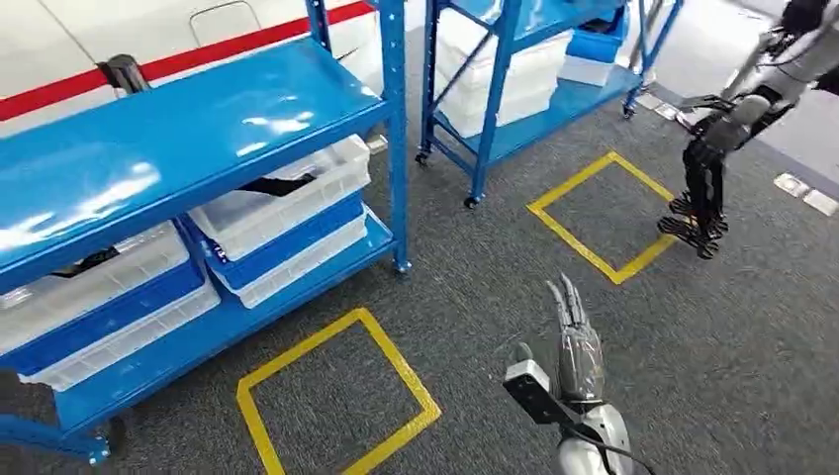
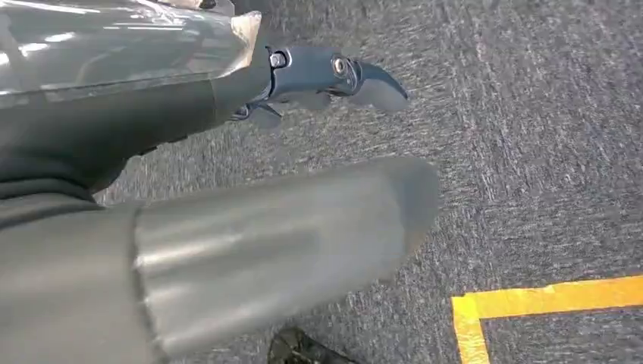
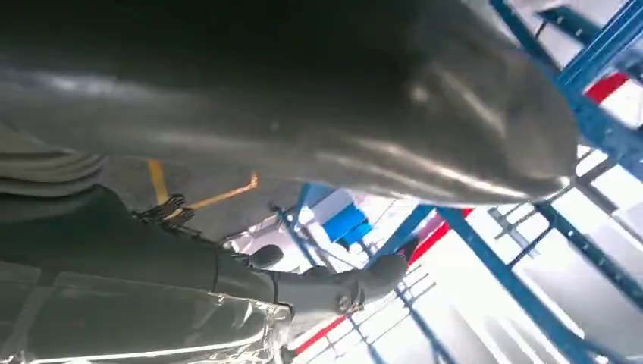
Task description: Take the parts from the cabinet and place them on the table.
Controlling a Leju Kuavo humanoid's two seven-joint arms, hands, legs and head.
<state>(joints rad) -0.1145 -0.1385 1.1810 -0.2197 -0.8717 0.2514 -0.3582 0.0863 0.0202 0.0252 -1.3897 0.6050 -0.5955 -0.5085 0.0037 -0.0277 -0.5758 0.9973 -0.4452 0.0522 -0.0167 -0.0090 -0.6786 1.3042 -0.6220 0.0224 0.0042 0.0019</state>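
The right hand [image 1: 572, 332] hangs over grey carpet [image 1: 475, 297], fingers straight, close together, holding nothing. In its wrist view the left hand [image 2: 227, 189] also holds nothing, thumb and dark fingers [image 2: 334, 76] apart above the carpet. Past a yellow floor square [image 1: 336, 396] stands the blue cabinet [image 1: 178, 129]; its white bins [image 1: 287, 198] hold dark parts [image 1: 282, 183], too small to describe.

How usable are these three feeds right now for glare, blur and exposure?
Head view: sharp, with ceiling-light glare on the blue shelf top. Left wrist view: carpet motion-blurred, the thumb of the left hand soft and too close. Right wrist view: background blown out white behind the blue racking, the right hand dark.
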